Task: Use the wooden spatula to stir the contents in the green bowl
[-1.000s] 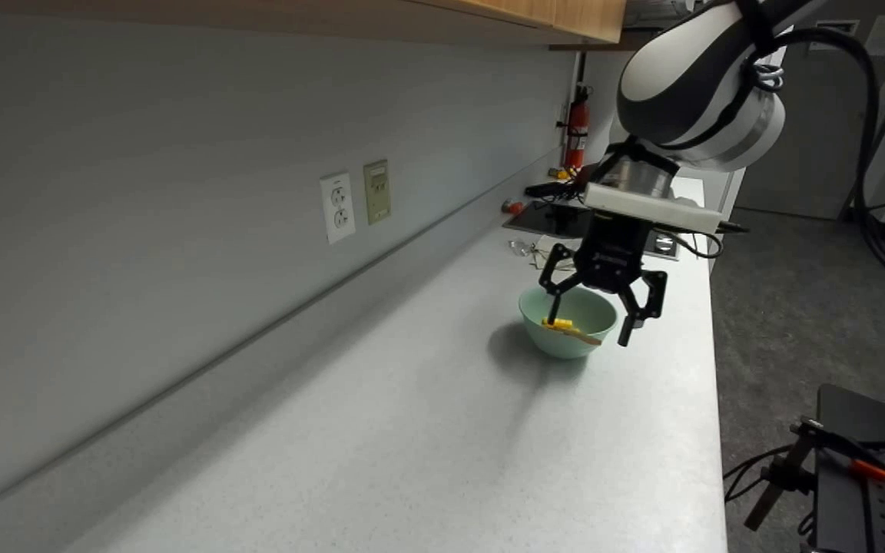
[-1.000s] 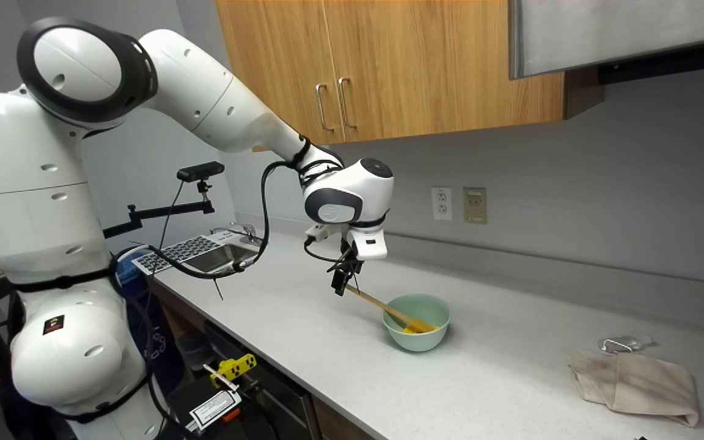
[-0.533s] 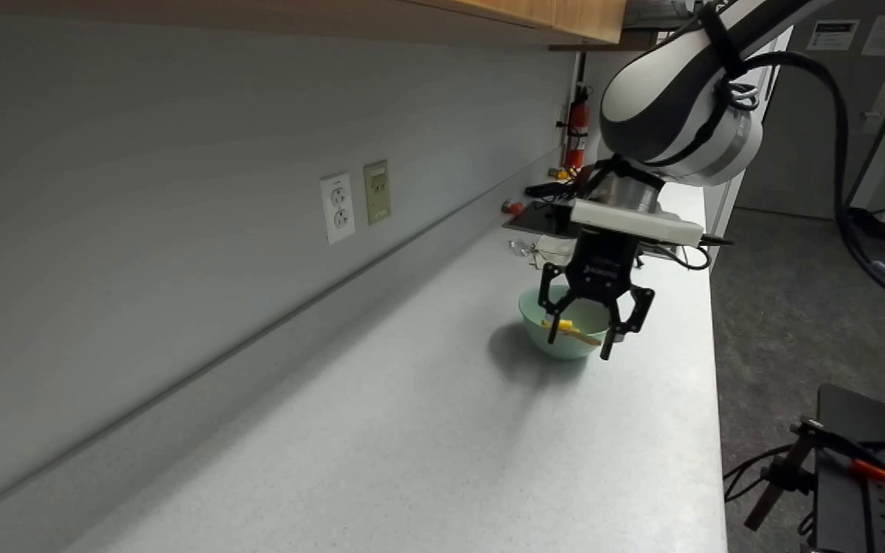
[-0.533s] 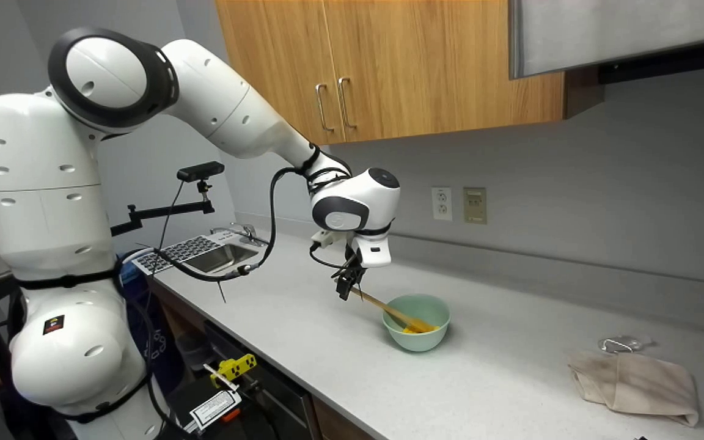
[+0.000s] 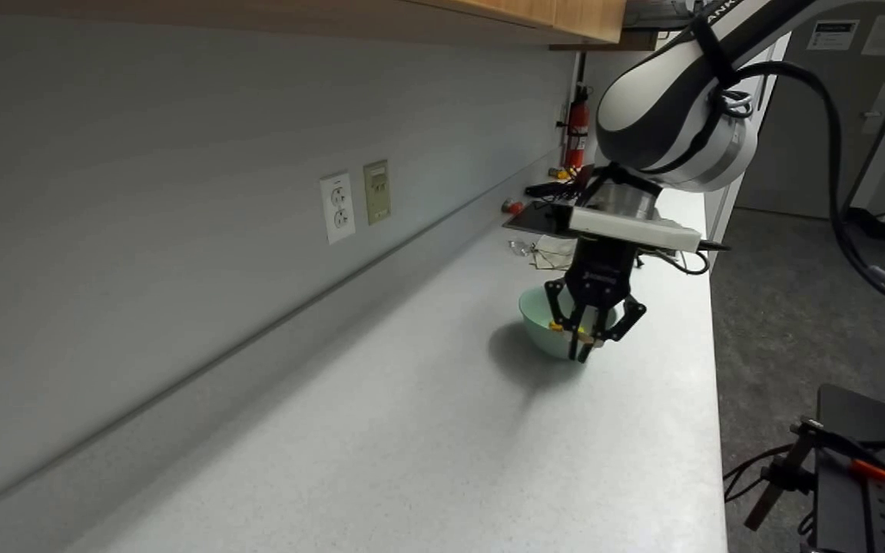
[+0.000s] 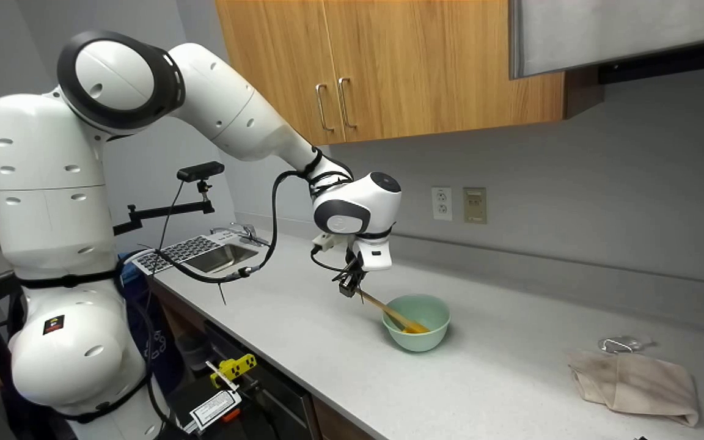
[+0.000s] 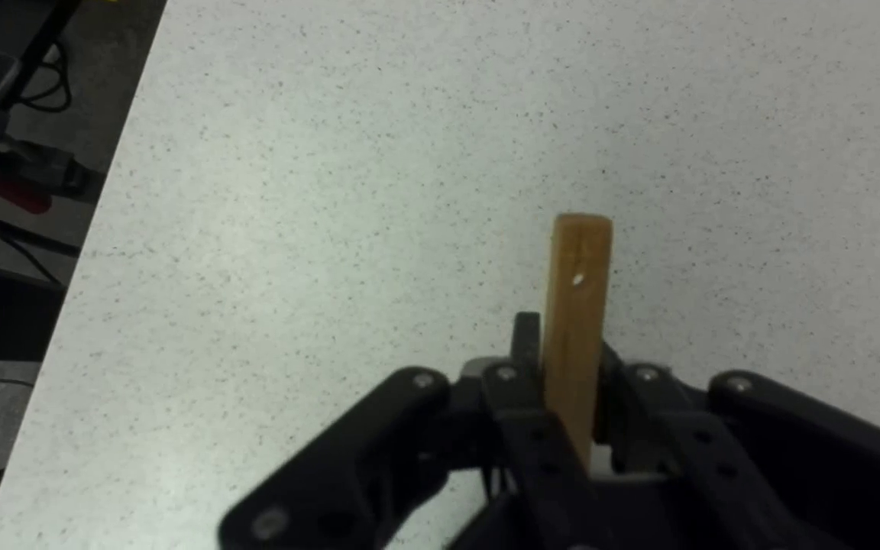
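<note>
In both exterior views the green bowl (image 6: 416,342) stands on the counter with yellow contents (image 5: 556,326) inside. A wooden spatula (image 6: 382,308) leans over its rim, head down among the contents and handle slanting out over the counter. My gripper (image 7: 568,336) is shut on the handle just outside the bowl. The wrist view shows the free end of the spatula (image 7: 581,267) sticking out past the dark fingers (image 7: 525,336), which lie close along both its sides. In an exterior view my gripper (image 5: 579,355) hides part of the bowl. Bowl and spatula head are outside the wrist view.
A folded beige cloth (image 6: 633,385) and a small clear object (image 6: 624,344) lie farther along the counter. A wooden cabinet (image 6: 401,67) hangs above. The counter ends at the wall on one side and drops to the floor on the other. A sink (image 6: 220,258) is set into it.
My gripper has come down and moved toward the bowl. Its jaws have gone from wide open to shut around the spatula's handle. The bowl stays in place.
</note>
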